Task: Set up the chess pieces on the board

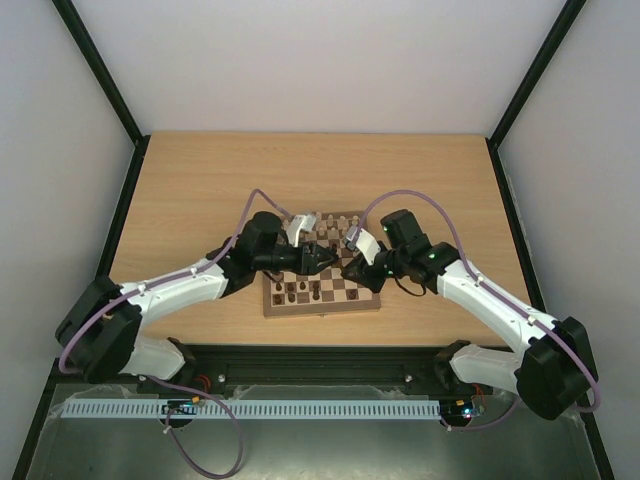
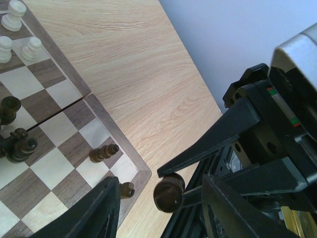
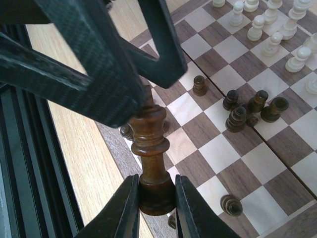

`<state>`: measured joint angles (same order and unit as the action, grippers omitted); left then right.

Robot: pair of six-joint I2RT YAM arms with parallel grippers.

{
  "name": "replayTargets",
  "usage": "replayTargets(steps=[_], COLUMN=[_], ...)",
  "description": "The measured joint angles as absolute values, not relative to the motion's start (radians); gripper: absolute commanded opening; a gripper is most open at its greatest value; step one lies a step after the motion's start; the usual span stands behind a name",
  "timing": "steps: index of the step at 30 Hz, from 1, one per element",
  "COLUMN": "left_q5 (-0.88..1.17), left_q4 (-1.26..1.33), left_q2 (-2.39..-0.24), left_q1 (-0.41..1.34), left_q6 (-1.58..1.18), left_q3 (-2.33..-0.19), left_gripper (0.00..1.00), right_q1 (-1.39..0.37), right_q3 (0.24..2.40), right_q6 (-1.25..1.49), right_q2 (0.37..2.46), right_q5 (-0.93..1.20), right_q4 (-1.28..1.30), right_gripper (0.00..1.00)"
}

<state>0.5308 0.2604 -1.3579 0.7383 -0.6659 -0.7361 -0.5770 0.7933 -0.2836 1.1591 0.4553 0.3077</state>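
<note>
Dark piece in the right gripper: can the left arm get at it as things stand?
Probably yes. The left gripper is open, with its fingers apparently on either side of the dark piece. The right gripper clamps only the base, leaving the upper part free to grab.

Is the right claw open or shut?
Shut. The right gripper squeezes the dark piece by its base; both fingers touch it.

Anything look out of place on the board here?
Yes: several dark pieces are huddled in a touching clump near the middle of the board, not one per square. Nothing looks damaged or spilled.
</note>
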Motion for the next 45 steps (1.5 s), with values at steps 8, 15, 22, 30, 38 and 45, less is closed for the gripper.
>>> replayTargets(steps=[8, 15, 22, 30, 38, 45], left_q5=[0.550, 0.566, 0.527, 0.324, 0.052, -0.076], left_q4=[0.294, 0.308, 0.164, -0.139, -0.367, -0.436], left_q2=[-1.411, -1.432, -1.427, -1.357, -1.390, -1.439], left_q1=[0.752, 0.766, 0.766, 0.782, 0.978, 1.094], left_q6=[-0.683, -0.679, -0.604, -0.392, -0.188, -0.069], left_q3=[-0.741, -0.758, -0.849, -0.997, -1.052, -1.052], left_gripper=[0.31, 0.19, 0.19, 0.18, 0.19, 0.20], right_q1=[-0.576, -0.576, -0.547, -0.382, -0.249, -0.237], right_q3=[0.788, 0.787, 0.781, 0.775, 0.768, 0.757], right_q6=[-0.284, -0.287, -0.276, -0.214, -0.152, -0.149], right_q2=[1.156, 1.155, 1.133, 1.039, 1.098, 1.116], right_q5=[0.465, 0.464, 0.474, 0.503, 0.395, 0.323], right_q4=[0.308, 0.308, 0.290, 0.248, 0.208, 0.203], right_gripper=[0.16, 0.21, 0.54, 0.59, 0.59, 0.59])
